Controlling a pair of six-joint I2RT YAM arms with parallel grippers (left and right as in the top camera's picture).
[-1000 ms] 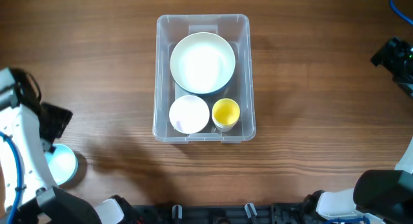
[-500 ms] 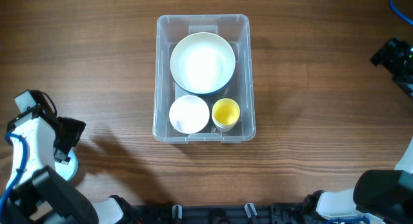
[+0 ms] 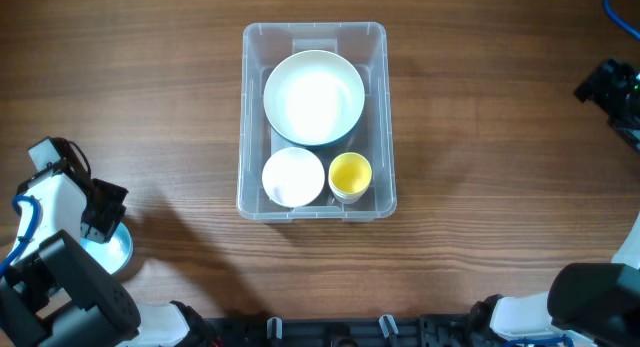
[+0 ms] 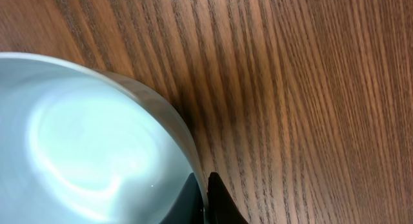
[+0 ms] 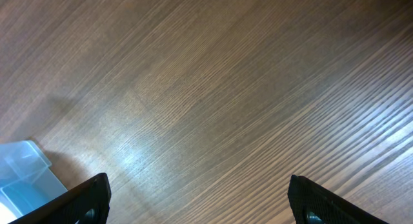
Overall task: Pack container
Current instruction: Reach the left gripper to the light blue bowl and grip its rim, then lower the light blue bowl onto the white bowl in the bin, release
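The clear container [image 3: 315,29] stands mid-table and holds a large white bowl [image 3: 314,97], a small white bowl [image 3: 293,177] and a yellow cup [image 3: 350,175]. At the table's lower left lies a pale blue bowl [image 3: 120,249], partly under my left arm. My left gripper [image 3: 100,225] is shut on its rim. In the left wrist view the blue bowl [image 4: 84,146] fills the left side, and the left gripper [image 4: 205,199] pinches its edge, one finger inside and one outside. My right gripper [image 5: 200,201] stands open over bare wood, nothing between its fingers.
The right arm [image 3: 608,87] hangs at the table's far right edge. A corner of the container [image 5: 22,169] shows at the lower left of the right wrist view. Black fixtures [image 3: 330,332] line the front edge.
My left gripper has dropped onto the blue bowl and shut on its rim; the bowl shows shifted slightly right. The right arm has not moved.
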